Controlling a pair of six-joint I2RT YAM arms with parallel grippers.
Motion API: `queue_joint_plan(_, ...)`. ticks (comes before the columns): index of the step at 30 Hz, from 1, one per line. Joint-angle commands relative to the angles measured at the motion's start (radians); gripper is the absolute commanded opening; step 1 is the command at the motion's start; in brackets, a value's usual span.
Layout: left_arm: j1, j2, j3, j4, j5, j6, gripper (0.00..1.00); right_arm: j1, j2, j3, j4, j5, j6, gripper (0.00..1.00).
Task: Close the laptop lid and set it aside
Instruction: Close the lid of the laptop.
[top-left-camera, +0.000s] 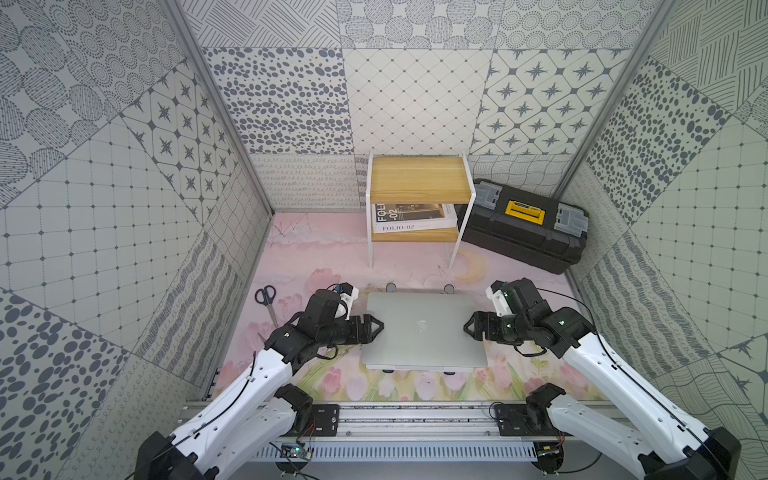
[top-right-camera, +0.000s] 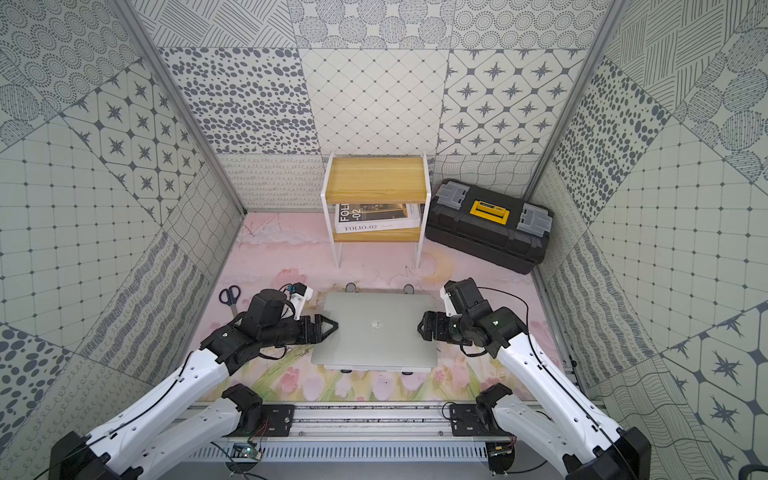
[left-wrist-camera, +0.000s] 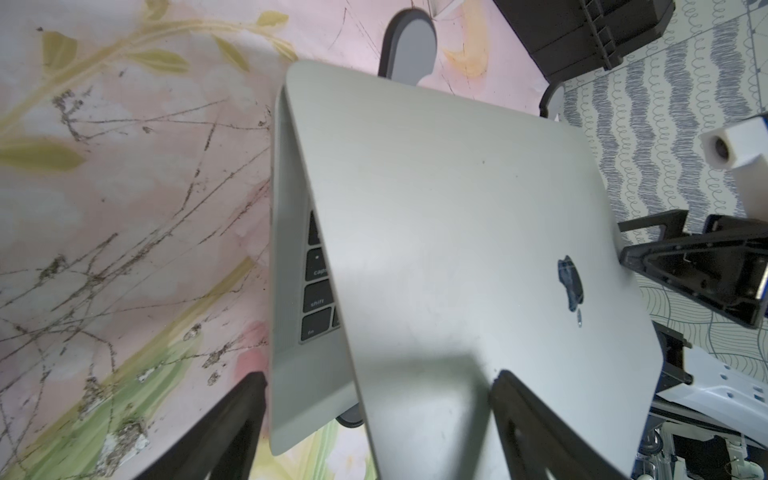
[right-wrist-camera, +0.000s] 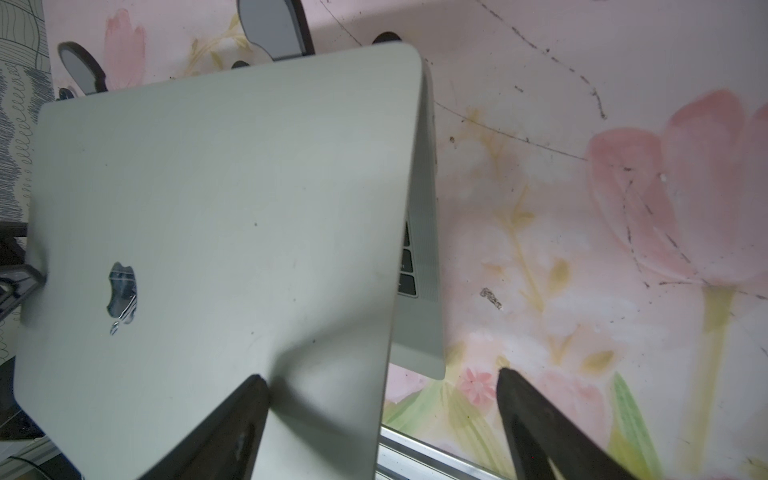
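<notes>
The silver laptop (top-left-camera: 424, 332) lies on a dark grey stand (top-left-camera: 390, 287) at the middle of the floral mat. Its lid (left-wrist-camera: 457, 216), apple logo up, is lowered but not shut. A wedge-shaped gap shows black keys (left-wrist-camera: 318, 291) and the base (right-wrist-camera: 419, 324) below. My left gripper (top-left-camera: 377, 327) is open at the lid's left edge; in the left wrist view one finger (left-wrist-camera: 511, 399) is over the lid's outer face and one is outside the base. My right gripper (top-left-camera: 468, 327) is open at the right edge, with one finger (right-wrist-camera: 249, 395) over the lid. Neither is closed on anything.
Behind the laptop stands a white-framed shelf with a yellow wooden top (top-left-camera: 417, 178) and a FOLIO-02 book (top-left-camera: 411, 220) on its lower board. A black toolbox (top-left-camera: 523, 224) sits at the back right. Scissors (top-left-camera: 266, 297) lie at the left. A metal rail (top-left-camera: 415, 419) runs along the front.
</notes>
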Motion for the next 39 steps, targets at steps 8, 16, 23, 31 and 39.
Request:
queue_joint_plan(8, -0.004, 0.048, 0.064, -0.103, -0.072, 0.021, 0.90, 0.005, -0.003, -0.004, 0.025, -0.001, 0.009, 0.91)
queue_joint_plan(16, -0.005, 0.068, 0.011, -0.052, -0.065, 0.003, 0.89, 0.014, 0.040, -0.026, 0.059, 0.053, 0.008, 0.91)
queue_joint_plan(23, -0.004, 0.076, -0.002, -0.029, -0.065, -0.003, 0.87, 0.016, 0.036, -0.057, 0.103, 0.065, 0.011, 0.90)
queue_joint_plan(31, -0.004, 0.093, -0.016, 0.007, -0.073, 0.000, 0.86, 0.015, 0.046, -0.091, 0.173, 0.069, 0.018, 0.88)
queue_joint_plan(39, -0.004, 0.108, -0.035, 0.033, -0.079, -0.013, 0.86, 0.015, 0.067, -0.111, 0.226, 0.062, 0.017, 0.87)
